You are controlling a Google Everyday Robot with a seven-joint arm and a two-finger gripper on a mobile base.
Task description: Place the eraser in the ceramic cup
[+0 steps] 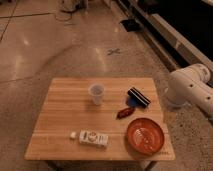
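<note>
The eraser (138,96), a black oblong block with a white stripe, lies on the right part of the wooden table (60,115). The white ceramic cup (96,93) stands upright near the table's middle back, left of the eraser. The white robot arm (189,90) reaches in from the right edge, beside the table's right side. Only its rounded links show; the gripper itself is out of view.
A flat blue item (131,102) lies under the eraser's near end, with a small dark red object (124,113) in front of it. An orange-red bowl (144,135) sits at the front right. A white bottle (91,138) lies on its side at the front.
</note>
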